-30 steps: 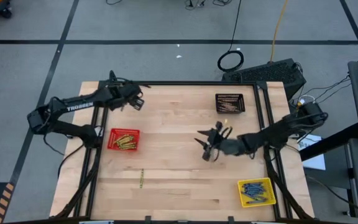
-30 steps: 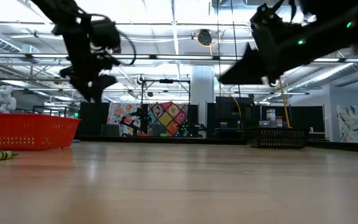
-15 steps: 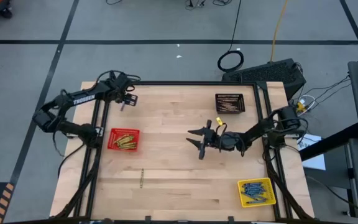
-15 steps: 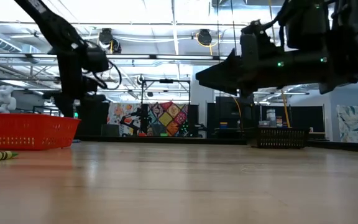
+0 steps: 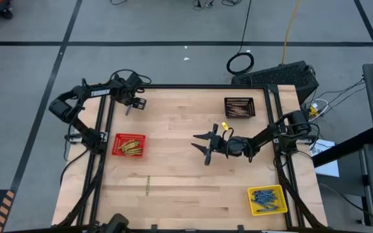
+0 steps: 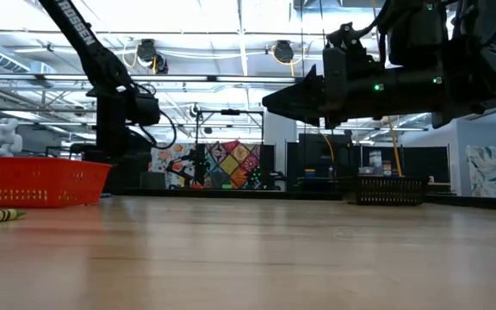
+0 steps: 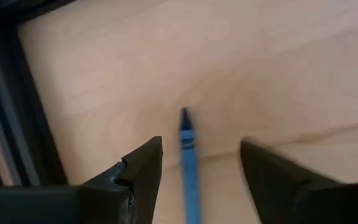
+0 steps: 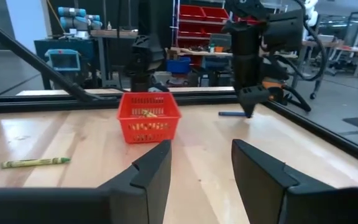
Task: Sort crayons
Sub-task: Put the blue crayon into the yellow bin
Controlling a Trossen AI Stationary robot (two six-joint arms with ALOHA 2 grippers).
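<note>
A blue crayon [image 7: 188, 155] lies flat on the wood near the table's far left corner. My left gripper [image 7: 201, 142] points down over it, open, one finger on either side and neither touching it; it also shows in the high view [image 5: 129, 109]. My right gripper [image 5: 202, 147] hovers open and level above the table's middle, holding nothing. A yellow-green crayon [image 5: 147, 186] lies loose toward the near left. Yellow crayons fill the red basket [image 5: 129, 145], blue ones the yellow basket [image 5: 267, 199], and brownish ones the black basket [image 5: 239, 107].
The table's dark frame rail [image 7: 17, 124] runs close beside the left gripper. The red basket stands just nearer than the left gripper. Bare wood stretches across the middle and near part of the table [image 5: 193, 194].
My left gripper has swung toward the table's left edge and sunk toward the tabletop at the far left corner, staying open. My right gripper has shifted toward the left and tipped from slanting down to level.
</note>
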